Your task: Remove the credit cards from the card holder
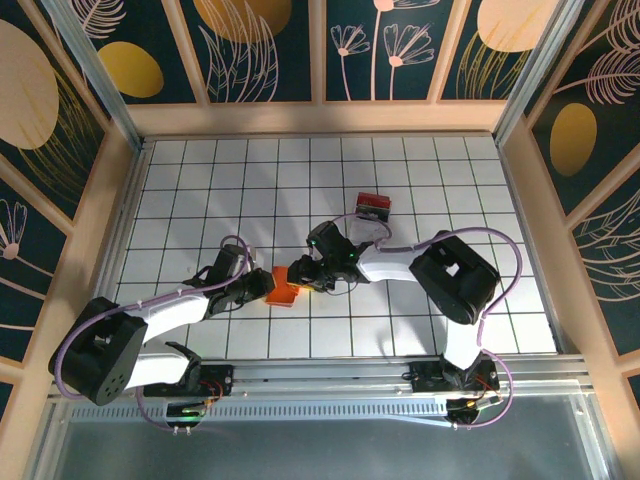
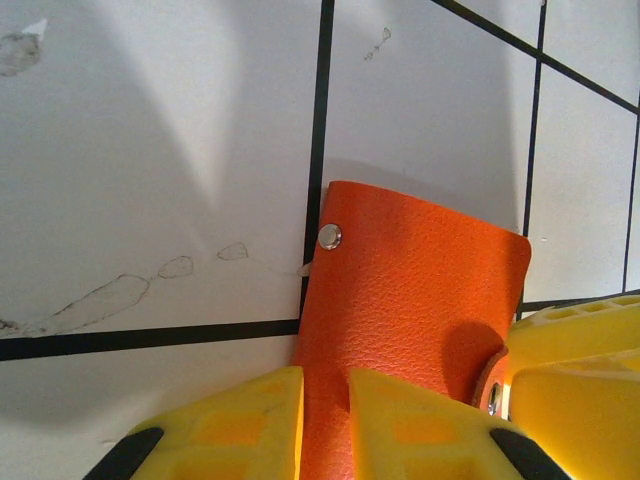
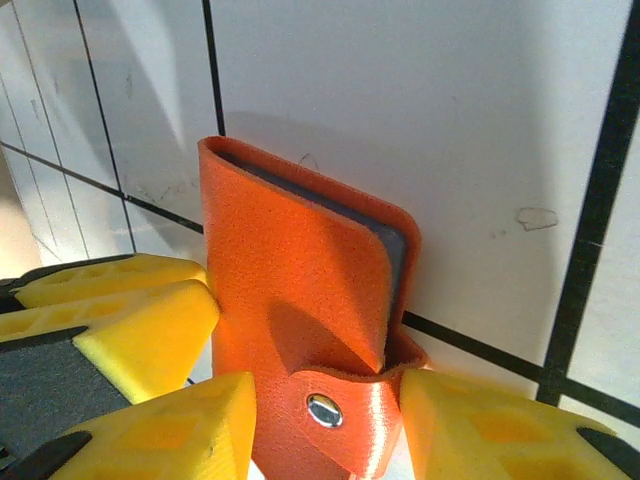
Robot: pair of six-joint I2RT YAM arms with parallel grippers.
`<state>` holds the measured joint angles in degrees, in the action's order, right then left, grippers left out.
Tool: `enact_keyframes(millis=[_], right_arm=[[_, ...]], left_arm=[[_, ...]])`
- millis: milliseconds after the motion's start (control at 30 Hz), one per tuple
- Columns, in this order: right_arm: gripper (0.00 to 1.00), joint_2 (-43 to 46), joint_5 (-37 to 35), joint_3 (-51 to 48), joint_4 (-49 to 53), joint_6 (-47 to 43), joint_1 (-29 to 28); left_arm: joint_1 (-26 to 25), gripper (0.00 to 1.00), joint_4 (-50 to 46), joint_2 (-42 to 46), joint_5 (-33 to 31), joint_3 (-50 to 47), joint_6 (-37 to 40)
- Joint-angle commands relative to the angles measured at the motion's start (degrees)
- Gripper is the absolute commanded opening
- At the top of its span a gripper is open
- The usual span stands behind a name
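Observation:
The orange card holder (image 1: pixel 284 292) lies folded on the white tiles between both grippers. My left gripper (image 1: pixel 268 286) is still closing at the holder's left edge (image 2: pixel 400 300), with a gap between its yellow fingers (image 2: pixel 240 425). My right gripper (image 1: pixel 306 274) is part open around the holder's snap tab (image 3: pixel 335 410), with a finger on each side of it. The tab is bent up off the cover (image 3: pixel 290 270). A blue-grey edge (image 3: pixel 392 245) shows inside the fold. The credit cards are hidden inside.
A clear box with red and black contents (image 1: pixel 373 207) sits on the tiles behind the right gripper. Wooden walls (image 1: pixel 320 118) ring the tiled floor. The arms' bases stand on the rail (image 1: pixel 330 375) at the near edge.

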<state>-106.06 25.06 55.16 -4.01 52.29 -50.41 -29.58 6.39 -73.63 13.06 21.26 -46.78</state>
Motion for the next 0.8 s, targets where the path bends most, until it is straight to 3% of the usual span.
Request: enact_keyframes(millis=[0, 333, 533, 667, 767], right_arm=[[0.44, -1.88, -1.16, 1.45, 3.57, -1.56, -1.17], [0.44, -4.33, 2.31, 3.05, -2.1, -4.12, -2.05], [0.35, -4.11, 2.7, 3.41, -3.84, -6.29, -2.0], [0.44, -2.91, 1.48, 2.81, -3.2, -6.75, -1.97], [0.49, -0.49, -3.6, 2.68, 0.61, -7.3, -1.99]], left_arm=[[-0.19, 0.18, 1.25, -1.0, 2.31, -0.96, -1.11], [-0.16, 0.14, 1.93, -1.04, 3.09, -1.04, -0.86], [-0.21, 0.13, 3.27, -0.6, 3.7, -1.19, -1.24], [-0.21, 0.13, 2.84, 0.88, 3.24, -1.52, -1.47], [-0.21, 0.1, 2.01, 1.71, 2.16, -1.8, -2.21]])
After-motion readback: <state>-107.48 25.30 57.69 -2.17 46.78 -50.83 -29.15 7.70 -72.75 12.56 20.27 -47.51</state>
